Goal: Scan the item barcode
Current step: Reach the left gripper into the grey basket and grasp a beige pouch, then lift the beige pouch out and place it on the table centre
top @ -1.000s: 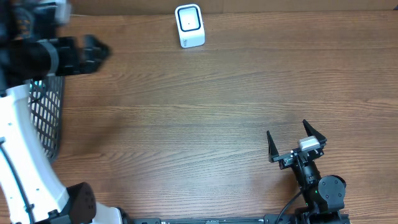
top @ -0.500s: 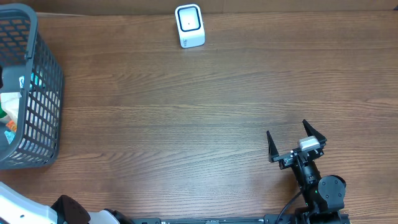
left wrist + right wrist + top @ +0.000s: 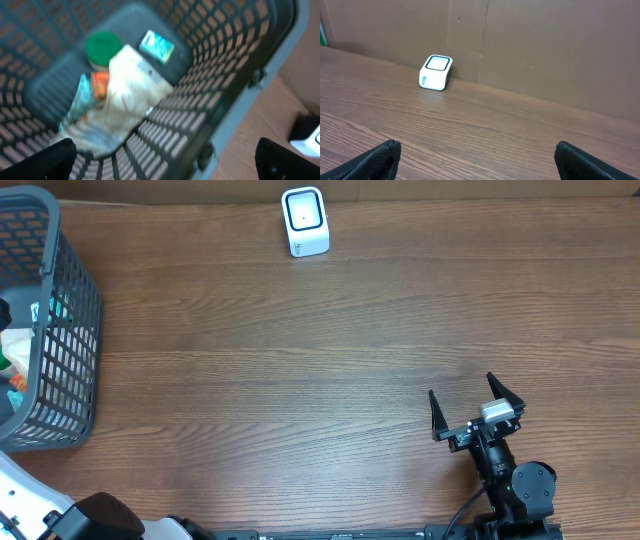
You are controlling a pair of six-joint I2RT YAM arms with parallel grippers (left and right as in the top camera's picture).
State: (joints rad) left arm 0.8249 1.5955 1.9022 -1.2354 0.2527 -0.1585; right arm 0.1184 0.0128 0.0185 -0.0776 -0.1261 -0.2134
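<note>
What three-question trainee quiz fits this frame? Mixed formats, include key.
1. True or false: the white cube-shaped barcode scanner stands near the far edge of the brown wooden table, apart from the dark grey plastic mesh basket.
2. Multiple choice: where does the green round lid lie? A) on the bare table. B) inside the basket. C) beside the scanner.
3. Fill in: the left end effector and the right end effector both have jaws standing ___.
Key: 1 true; 2 B; 3 open.
</note>
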